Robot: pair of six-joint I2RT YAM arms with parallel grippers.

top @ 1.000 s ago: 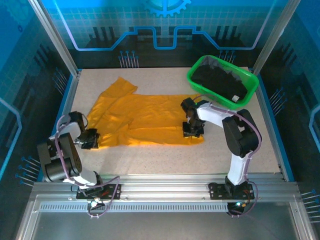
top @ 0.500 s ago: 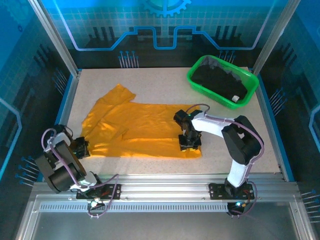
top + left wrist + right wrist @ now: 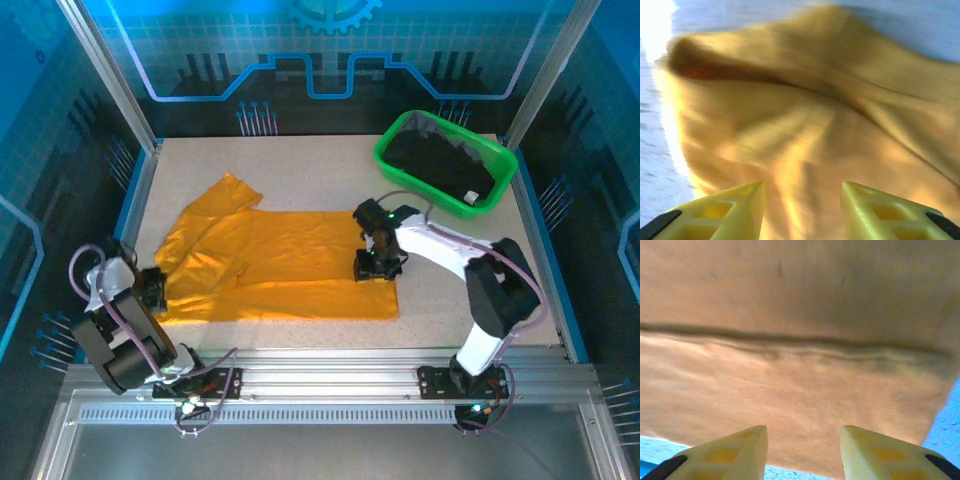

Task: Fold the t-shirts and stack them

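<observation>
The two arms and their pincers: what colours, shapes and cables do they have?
Both the left arm and the right arm have black joint housings, white link covers and thin purple cables looping alongside. The left pincer and right pincer have yellow wedge-shaped fingers with cut-outs and black bases.

Far-right basket; bare tabletop beside, seemingly

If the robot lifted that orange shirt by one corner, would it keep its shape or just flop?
Probably flop: the orange t-shirt lies flat on the table with soft wrinkles and folds, so it looks limp. It seems thin, so it is likely light. Pushed, it would probably bunch up rather than slide whole, judging by its creases.
</observation>
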